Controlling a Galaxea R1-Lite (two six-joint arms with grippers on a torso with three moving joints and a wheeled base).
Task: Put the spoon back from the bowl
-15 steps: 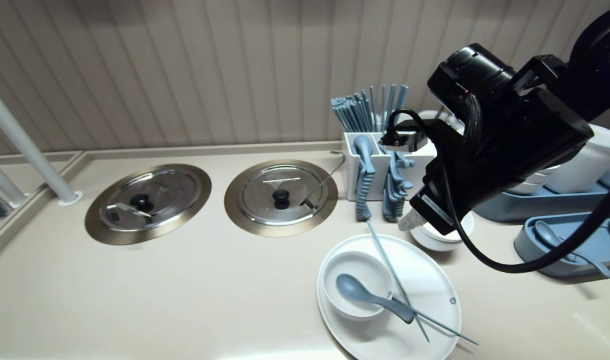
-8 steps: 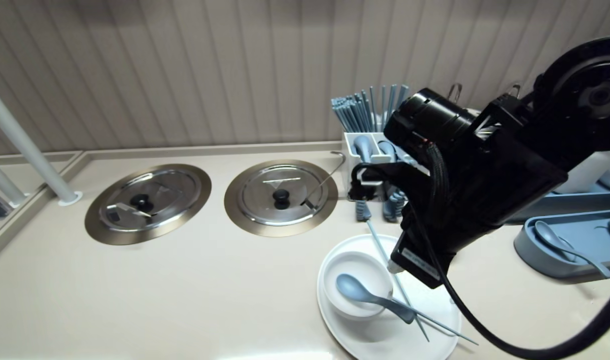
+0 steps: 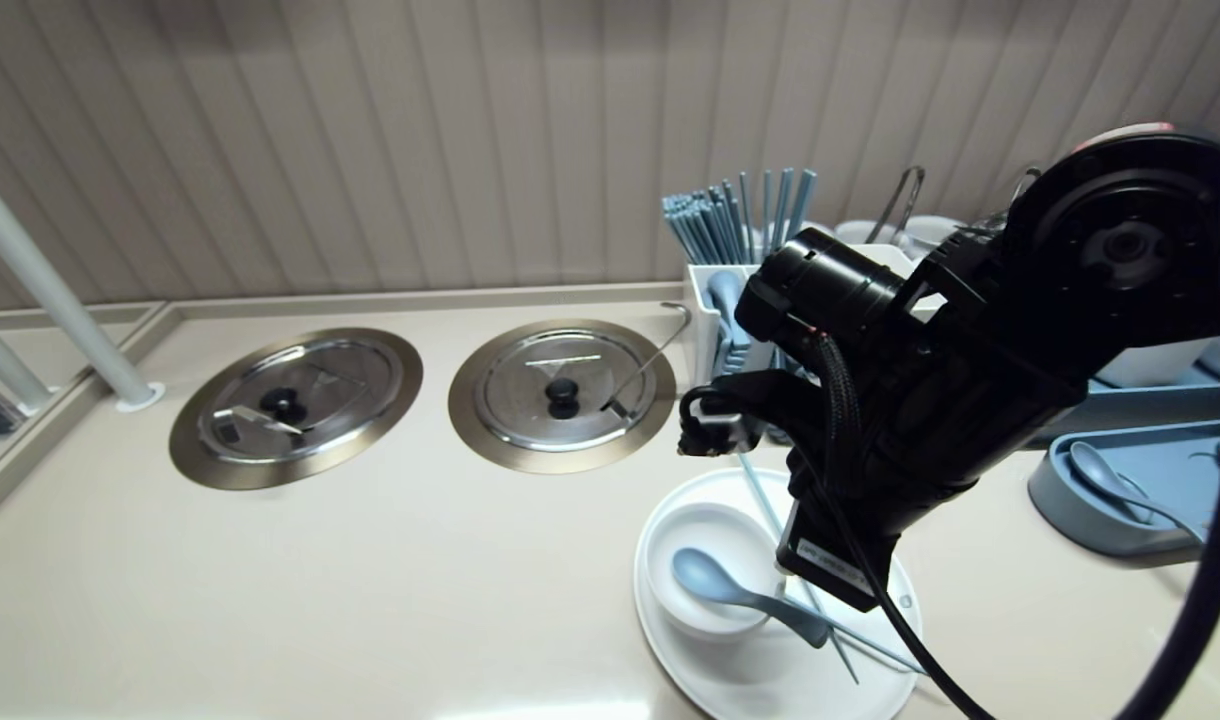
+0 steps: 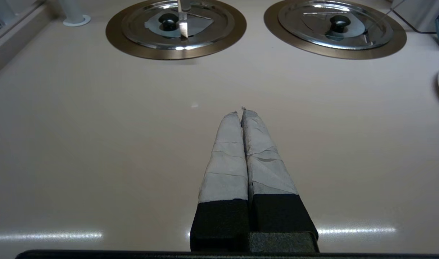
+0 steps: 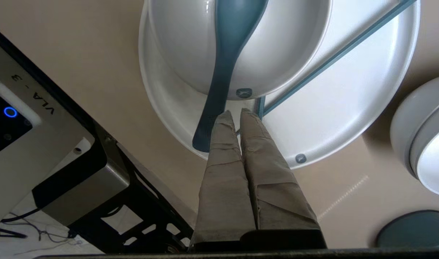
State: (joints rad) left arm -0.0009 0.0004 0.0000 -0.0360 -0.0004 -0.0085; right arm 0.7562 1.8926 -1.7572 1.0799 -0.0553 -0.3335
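A white plate lies on the beige counter near its front edge. On it stands a white bowl with a blue-grey spoon in it, the handle reaching out over the rim. Two thin blue chopsticks lie across the plate. My right gripper hangs shut and empty just above the plate, its tips beside the spoon handle and a chopstick, close to the bowl. Off to the left, my left gripper is shut over bare counter.
Two steel lids sit in round recesses at the back. A white cutlery holder with chopsticks stands behind the plate. Blue trays lie at the right, and another white bowl stands beside the plate. A white post rises at the left.
My right arm has swung left and down, from over the small bowl beside the cutlery holder to over the plate. It stays shut. The left gripper has not moved.
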